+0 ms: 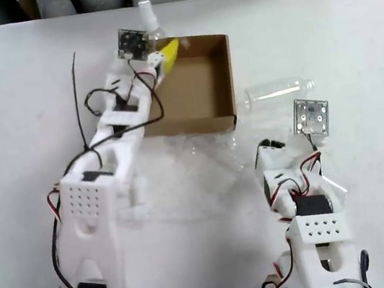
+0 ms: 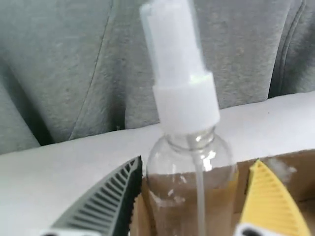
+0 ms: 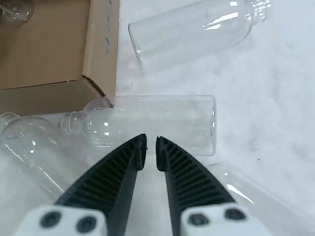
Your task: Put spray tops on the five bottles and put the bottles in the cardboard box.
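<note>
**Item: capped bottle** (image 2: 187, 152), clear, w/ white spray top (image 2: 179, 73) fitted.
- Loc: upper centre of high view, at far-left corner of cardboard box (image 1: 196, 123). Box wall shows along bottom of left wrist view, behind bottle base.
- Axis: near vertical, top up.
- Holder: none, left gripper (image 2: 197, 164) open around bottle body, grey finger one side, yellow finger the other.
- Key relation: box floor lies below and to the right of the bottle in high view. Judged next step is to draw the left gripper back, leaving the bottle standing in the box. Left arm is the nearer and is stretched long across the table (image 1: 18, 106), wrist approx. level.

**Item: uncapped bottle A** (image 3: 152, 120)
- Loc: lying on table just beyond right gripper (image 3: 149, 146), mid-frame in right wrist view.
- Axis: crosswise to the fingers, neck toward frame left, near box corner.
- Right gripper: fingers almost together, thin slit only, nothing held. Arm tucked at lower right of high view, pointing down.

**Item: uncapped bottle B** (image 1: 279, 92)
- Loc: lying right of box, no top.
</note>
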You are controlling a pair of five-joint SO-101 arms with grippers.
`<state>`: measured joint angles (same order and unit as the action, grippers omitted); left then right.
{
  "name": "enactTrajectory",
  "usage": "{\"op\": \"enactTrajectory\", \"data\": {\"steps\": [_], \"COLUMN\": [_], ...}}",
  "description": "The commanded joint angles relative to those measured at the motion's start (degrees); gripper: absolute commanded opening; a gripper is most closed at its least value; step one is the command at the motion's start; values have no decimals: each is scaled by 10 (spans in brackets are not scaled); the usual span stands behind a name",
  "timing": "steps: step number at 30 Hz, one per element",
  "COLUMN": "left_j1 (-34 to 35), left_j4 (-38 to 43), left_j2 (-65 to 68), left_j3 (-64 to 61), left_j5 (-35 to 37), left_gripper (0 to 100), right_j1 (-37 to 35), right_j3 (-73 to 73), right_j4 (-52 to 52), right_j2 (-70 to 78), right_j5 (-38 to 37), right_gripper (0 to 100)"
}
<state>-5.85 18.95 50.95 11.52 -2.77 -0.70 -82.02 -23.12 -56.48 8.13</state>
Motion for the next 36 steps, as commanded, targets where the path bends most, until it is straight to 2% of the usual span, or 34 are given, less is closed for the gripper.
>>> {"op": "enactTrajectory", "data": {"steps": [1, 7, 19, 23, 26, 30, 32, 36], "left_j1": [11, 3, -25, -26, -21, -21, -21, -9], "left_j4": [-4, -4, -19, -151, -281, -376, -412, -497], "left_j2": [-93, -197, -499, -612, -693, -784, -822, -897], "left_j3": [-13, -134, -464, -511, -513, -518, -524, -543], "left_j5": [3, 3, -1, 0, -1, -1, 2, 3], "left_gripper": [329, 329, 328, 299, 186, 11, 48, 56], "right_j1": [2, 2, 2, 2, 2, 2, 2, 3], "right_j3": [4, 4, 4, 4, 4, 4, 4, 4], "right_j4": [11, 12, 11, 9, 8, 7, 7, 2], "right_j2": [-3, -3, -3, -3, -3, -3, -3, -7], "right_j5": [-8, -11, -11, -11, -11, -11, -11, -12], "right_gripper": [18, 19, 21, 21, 19, 18, 19, 21]}}
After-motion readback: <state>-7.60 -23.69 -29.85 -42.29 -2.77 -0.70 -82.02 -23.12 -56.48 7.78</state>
